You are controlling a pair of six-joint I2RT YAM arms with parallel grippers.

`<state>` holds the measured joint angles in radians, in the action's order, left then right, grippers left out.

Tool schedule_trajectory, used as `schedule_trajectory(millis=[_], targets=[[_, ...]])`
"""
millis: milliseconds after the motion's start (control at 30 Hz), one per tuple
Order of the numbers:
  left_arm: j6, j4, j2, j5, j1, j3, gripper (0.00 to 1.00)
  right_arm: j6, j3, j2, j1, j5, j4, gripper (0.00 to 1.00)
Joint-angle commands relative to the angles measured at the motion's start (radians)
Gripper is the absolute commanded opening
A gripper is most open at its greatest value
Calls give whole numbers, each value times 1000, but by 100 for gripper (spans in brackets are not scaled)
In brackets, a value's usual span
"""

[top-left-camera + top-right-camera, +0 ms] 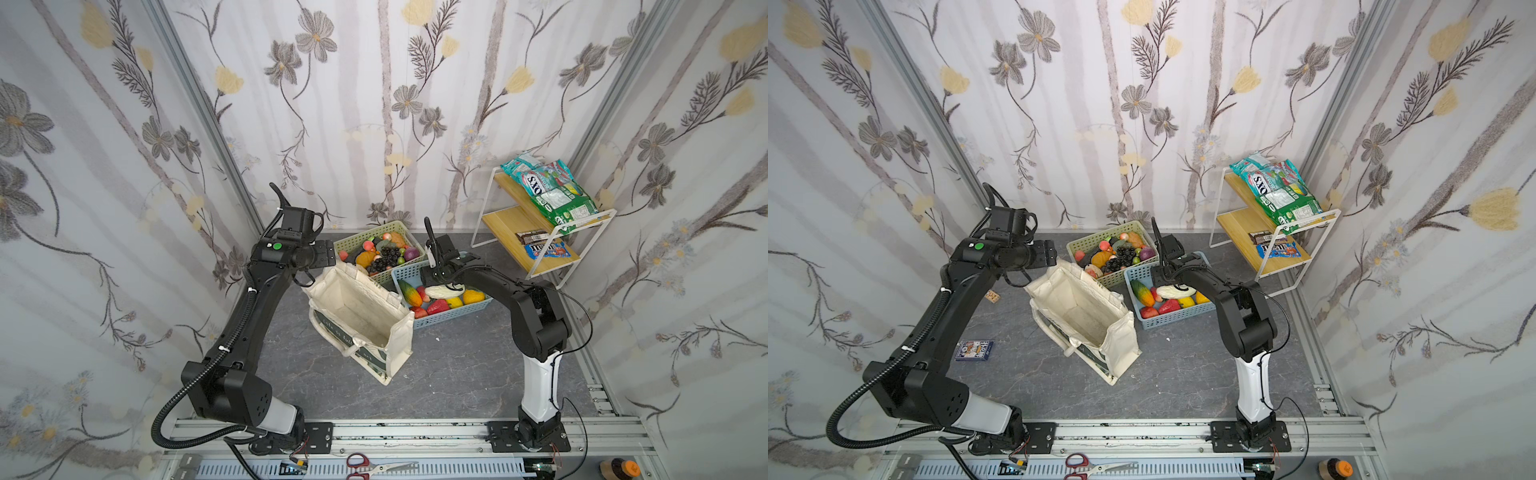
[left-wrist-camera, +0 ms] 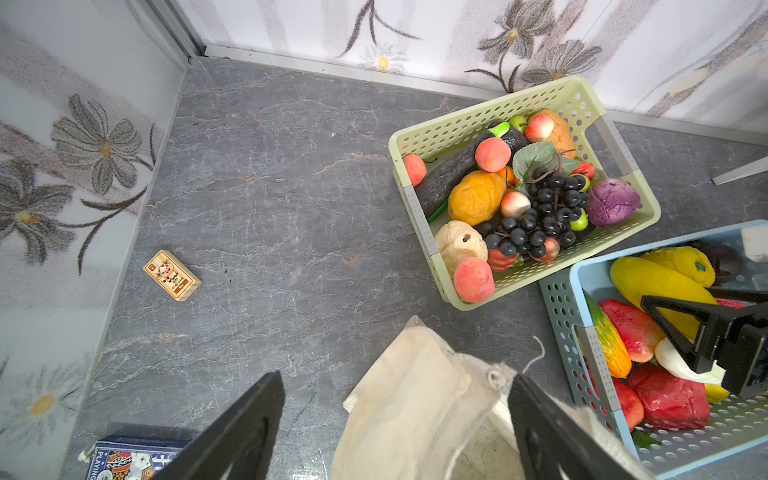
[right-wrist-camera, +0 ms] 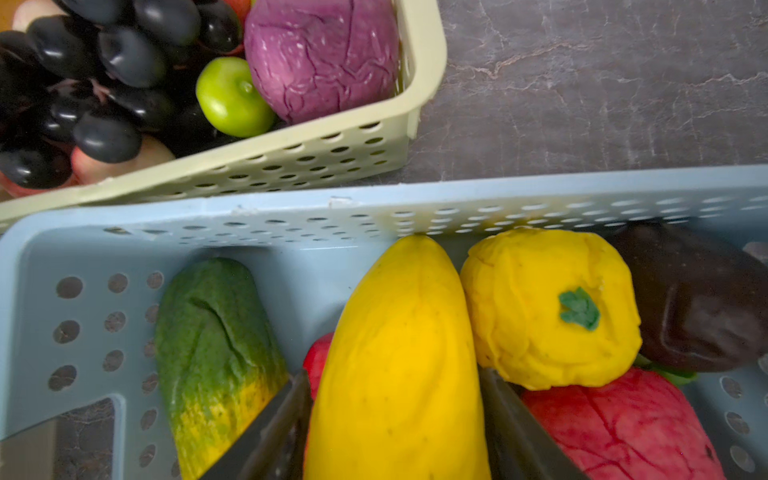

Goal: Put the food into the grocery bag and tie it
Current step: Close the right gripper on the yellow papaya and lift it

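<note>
Seen in both top views, the bag (image 1: 401, 338) stands open-mouthed on the grey tabletop (image 1: 457, 374) between your two arms. The green basket (image 1: 365, 233) is just behind it and the blue basket (image 1: 453, 315) just beside it on the right. All the food you can see lies in these two baskets and on the shelf. The green basket holds the grapes (image 2: 536, 212), a purple cabbage (image 2: 613, 201), a peach (image 2: 492, 154) and an orange fruit (image 2: 476, 197). The blue basket holds a long yellow fruit (image 3: 399, 353), a yellow pepper (image 3: 548, 307), a green-yellow fruit (image 3: 216, 340), a red pepper (image 3: 623, 424), a dark eggplant (image 3: 698, 299) and a white vegetable (image 1: 440, 291). Your left gripper (image 2: 395, 376) hovers at the bag's rear left corner with its jaws wide apart. The cream rim lies between them, unclamped, and you cannot tell whether either jaw touches the cloth. Your right gripper (image 3: 394, 372) reaches down into the blue basket, its jaws astride the long yellow fruit, one at each flank and close against the skin. You cannot tell whether they clamp it, and the fruit lies in the basket among its neighbours. At right rear a wire shelf (image 1: 540, 266) carries snack packets (image 1: 552, 191). A card deck (image 1: 974, 350) and a small box (image 2: 172, 275) lie on the tabletop well to the left of the bag. Scissors (image 1: 374, 465) rest on the front rail.
</note>
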<state>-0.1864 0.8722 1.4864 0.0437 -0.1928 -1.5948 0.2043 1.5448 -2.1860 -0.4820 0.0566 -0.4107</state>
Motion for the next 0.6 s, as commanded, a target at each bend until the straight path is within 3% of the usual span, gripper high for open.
schedule_trajectory(millis=[0,567], targets=[[11,7,5,16,0,-12,87,-2,12,-4,0,3,10,59],[4,-3,6,8,0,-27,88,1,35,39,5,3,-3,50]])
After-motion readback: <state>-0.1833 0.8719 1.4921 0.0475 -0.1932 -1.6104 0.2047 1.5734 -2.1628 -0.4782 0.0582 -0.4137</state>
